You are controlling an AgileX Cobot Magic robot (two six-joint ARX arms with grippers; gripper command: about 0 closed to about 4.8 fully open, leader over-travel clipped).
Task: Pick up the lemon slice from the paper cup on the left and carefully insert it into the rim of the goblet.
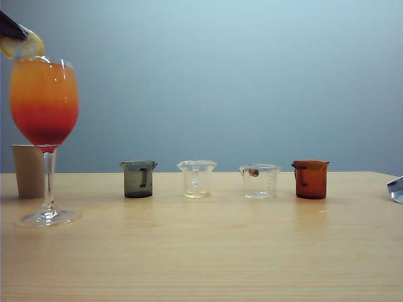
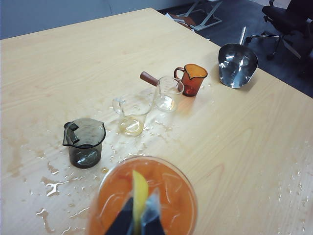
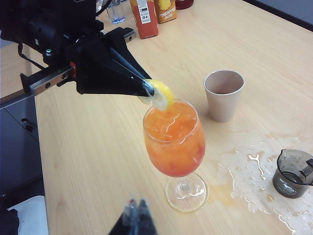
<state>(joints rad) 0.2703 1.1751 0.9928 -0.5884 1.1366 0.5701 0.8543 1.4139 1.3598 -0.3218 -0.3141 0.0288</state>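
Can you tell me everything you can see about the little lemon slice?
The lemon slice is a thin round piece, pale with a bright yellow rind. The left gripper pinches it shut between dark fingertips and holds it on edge. It hangs just above the rim of the goblet, over the orange drink. Whether it touches the rim already, I cannot tell. The paper cup stands nearby.

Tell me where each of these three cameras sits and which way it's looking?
Exterior: low at table height, facing the goblet and beakers; only the left tool's tip shows.
Left wrist: above the goblet, looking down past its shut tool pinching the lemon slice.
Right wrist: above, facing the goblet, cup, left tool; own shut tool below.
All share goblet and slice.
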